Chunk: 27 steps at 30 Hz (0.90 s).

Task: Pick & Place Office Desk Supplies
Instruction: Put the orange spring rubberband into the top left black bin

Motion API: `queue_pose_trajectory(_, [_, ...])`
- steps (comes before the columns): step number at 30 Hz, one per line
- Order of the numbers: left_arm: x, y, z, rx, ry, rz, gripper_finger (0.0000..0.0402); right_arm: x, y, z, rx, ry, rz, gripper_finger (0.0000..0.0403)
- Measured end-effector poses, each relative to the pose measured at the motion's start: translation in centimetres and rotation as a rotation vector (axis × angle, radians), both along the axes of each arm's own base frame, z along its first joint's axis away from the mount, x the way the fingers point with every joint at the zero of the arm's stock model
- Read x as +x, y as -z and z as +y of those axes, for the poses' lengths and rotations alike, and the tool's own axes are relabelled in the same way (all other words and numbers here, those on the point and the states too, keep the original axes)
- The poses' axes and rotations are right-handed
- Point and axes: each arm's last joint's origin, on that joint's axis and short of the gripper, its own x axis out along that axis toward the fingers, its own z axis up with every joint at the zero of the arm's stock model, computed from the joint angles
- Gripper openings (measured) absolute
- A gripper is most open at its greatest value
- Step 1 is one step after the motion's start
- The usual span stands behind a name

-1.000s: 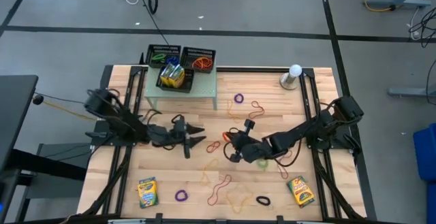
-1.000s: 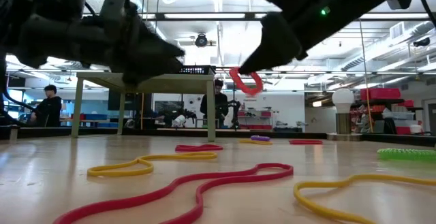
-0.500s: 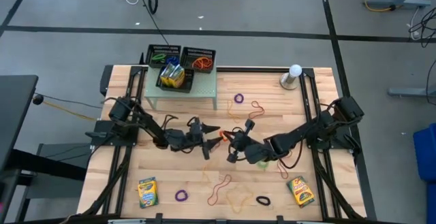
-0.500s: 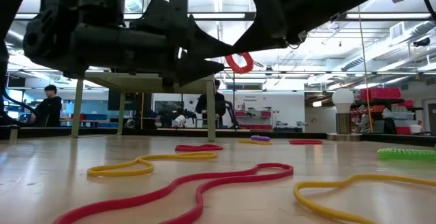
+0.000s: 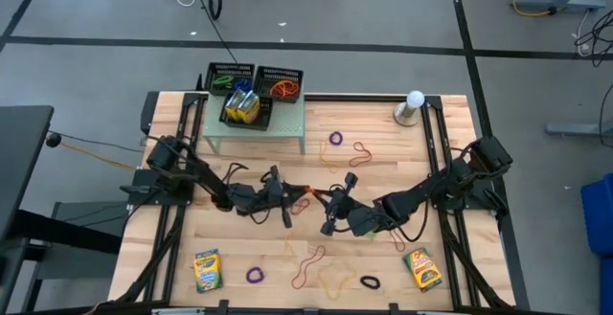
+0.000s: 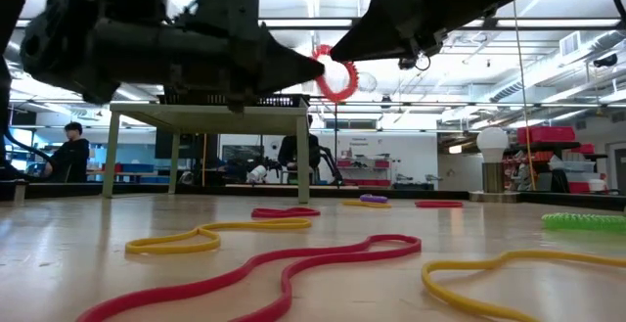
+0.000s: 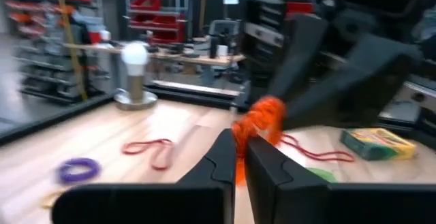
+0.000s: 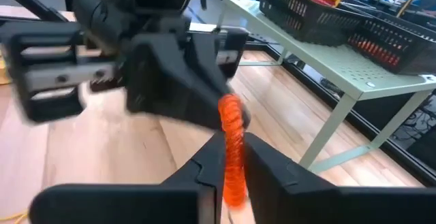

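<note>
red-orange rubber band (image 6: 337, 73) – a thick, coiled loop with almost no weight, so it should stretch but hold a round shape rather than sag. judged from its look, the rubber is grippy rather than slick, and a pinch across one strand of the loop is the sensible place to take it; a grip on the open middle would catch nothing.

the band hangs in the air above the middle of the desk (image 5: 239, 258), well clear of the wood, between the two grippers. the left gripper (image 5: 301, 196) has its fingers brought together on one side of the loop; its own wrist view shows the two fingers nearly touching with the band at their tips. the right gripper (image 5: 330, 202) meets it from the other side, fingers close together with the band running up between them – it appears to grip too, though how firmly cannot be told. both arms thus have the same band, tip to tip.

other bands lie loose on the desk; two crayon boxes (image 5: 206, 270) sit near its front corners.
</note>
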Motion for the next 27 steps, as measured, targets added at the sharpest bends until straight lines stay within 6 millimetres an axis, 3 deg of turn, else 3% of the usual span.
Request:
queue_pose_trajectory(5, [-2.9, -1.9, -0.1, 0.038, -0.099, 0.014, 0.0016, -0.2, 0.1, 0.3, -0.011, 0.004, 0.006, 0.0105])
queue_pose_trajectory(11, [-6.5, -7.3, -0.5, 0.133, -0.252, 0.01, 0.0013, -0.4, 0.3, 0.4, -0.047, 0.002, 0.044, 0.0129])
queue_pose_trajectory(16, [-9.4, -13.0, 0.8, 0.17, -0.441, 0.044, 0.0013, -0.5, 0.7, 0.4, -0.052, -0.009, 0.083, 0.0093])
queue_pose_trajectory(21, [-12.9, -18.6, 4.0, 0.143, -0.621, 0.04, 0.0012, -0.5, 0.8, 0.4, -0.031, -0.041, 0.098, 0.0033])
queue_pose_trajectory(24, [-14.8, -21.2, 6.2, 0.133, -0.724, 0.035, 0.0012, -0.5, 0.8, 0.4, -0.035, -0.044, 0.101, 0.0008])
queue_pose_trajectory(27, [-15.8, -22.5, 8.2, 0.143, -0.807, 0.053, 0.0012, -0.4, 0.8, 0.2, -0.036, -0.041, 0.102, 0.0008])
